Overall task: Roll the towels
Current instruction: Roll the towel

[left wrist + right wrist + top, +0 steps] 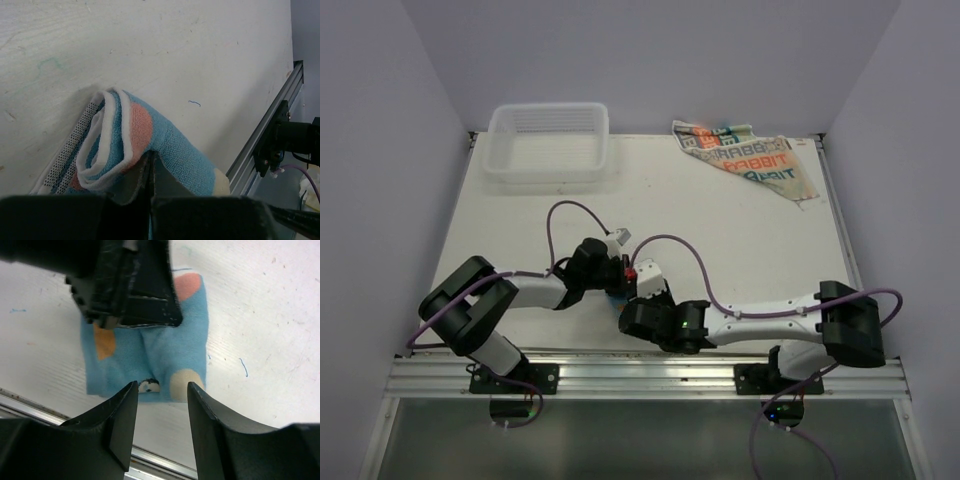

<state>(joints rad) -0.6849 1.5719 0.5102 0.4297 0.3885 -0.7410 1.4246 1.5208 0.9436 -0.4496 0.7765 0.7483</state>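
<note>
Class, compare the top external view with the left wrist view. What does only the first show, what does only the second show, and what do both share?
Only the top external view shows the white slatted basket at the far left and the cream RABBIT towel spread out at the far right. Only the left wrist view shows the rolled end of the blue towel, its layers in a spiral, with the left gripper shut on it. Both show the white table and the metal rail along its near edge.
</note>
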